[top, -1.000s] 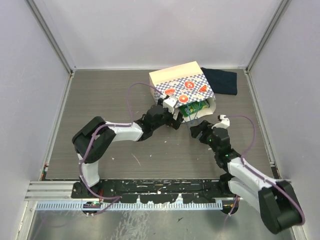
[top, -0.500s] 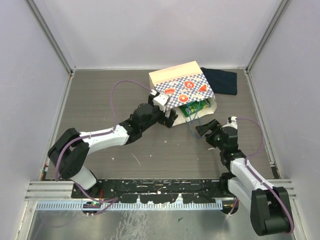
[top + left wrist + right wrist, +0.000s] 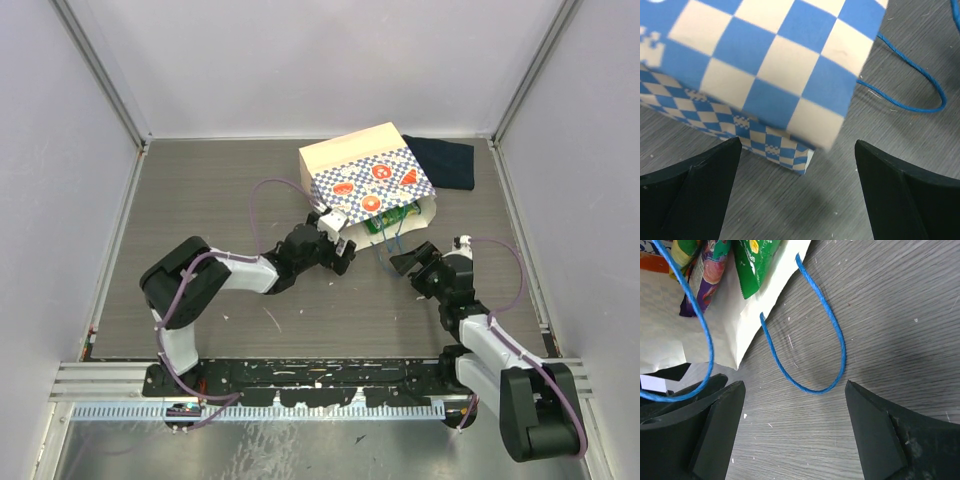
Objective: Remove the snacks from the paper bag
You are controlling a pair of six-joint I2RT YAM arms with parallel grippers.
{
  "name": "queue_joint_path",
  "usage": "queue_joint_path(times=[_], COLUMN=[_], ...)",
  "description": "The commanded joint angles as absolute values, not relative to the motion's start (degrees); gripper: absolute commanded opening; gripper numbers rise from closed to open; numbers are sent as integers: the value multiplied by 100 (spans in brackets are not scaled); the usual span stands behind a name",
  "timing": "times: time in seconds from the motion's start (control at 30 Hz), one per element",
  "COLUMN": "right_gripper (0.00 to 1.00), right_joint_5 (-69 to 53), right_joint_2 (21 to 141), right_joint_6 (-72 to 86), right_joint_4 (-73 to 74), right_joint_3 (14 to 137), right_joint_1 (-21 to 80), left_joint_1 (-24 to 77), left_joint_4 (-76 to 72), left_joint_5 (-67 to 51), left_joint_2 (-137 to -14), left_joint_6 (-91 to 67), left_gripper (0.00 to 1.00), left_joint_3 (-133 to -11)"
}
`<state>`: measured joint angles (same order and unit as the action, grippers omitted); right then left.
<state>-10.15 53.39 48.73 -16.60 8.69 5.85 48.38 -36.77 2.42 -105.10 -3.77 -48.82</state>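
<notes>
paper bag [image 3: 365, 170]: lay on its side, mouth turned toward the right claw [image 3: 795, 390], blue-white checkered flap directly ahead of and above the left claw [image 3: 797, 150].

snacks [image 3: 752, 262]: green and purple pouches seen, bunched inside the bag mouth, ahead and up-left of the right claw. None out on the table [image 3: 220, 200].

left claw: spread wide, nothing between the fingers. Tips close under the bag's checkered corner, apparently clear of it.

right claw: spread wide, empty, aimed at the bag mouth. One blue string handle [image 3: 830, 340] looped flat on the table just ahead, between the two fingers. A second loop hung across the left finger's side.

navy cloth [image 3: 445, 160]: beyond the bag, well apart from both claws.

step in hand, as judged: approach to the bag, extraction not yet begun.

next move, as judged: flap to be steadied or lifted by the left claw. Right claw to be advanced over the string loop into the mouth and closed on the nearest green pouch edge, string kept out of the pinch.
</notes>
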Motion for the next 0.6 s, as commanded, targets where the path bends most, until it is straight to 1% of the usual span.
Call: queue_joint_path(times=[0.0, 0.1, 0.23, 0.37, 0.57], right_gripper=[87, 88, 88, 88, 88], right_joint_5=[-939, -923, -898, -805, -747], right_joint_2=[5410, 5495, 5569, 5613, 5705], right_joint_6=[4620, 4529, 4429, 4401, 4697], right_joint_4=[-1924, -1941, -1936, -1939, -2227], right_joint_3=[961, 1014, 1102, 1083, 959], right_joint_1=[554, 554, 554, 554, 538], left_joint_1=[4868, 4857, 4852, 4835, 4822], left_joint_4=[-4135, -3978, -3374, -3336, -2839], left_joint_5=[98, 74, 34, 21, -483], left_joint_2=[-10720, -10989, -11356, -11248, -10936], left_joint_6=[-421, -320, 81, 379, 431], left_gripper=[98, 98, 98, 98, 98], left_joint_3=[-5391, -5629, -6328, -6602, -6902])
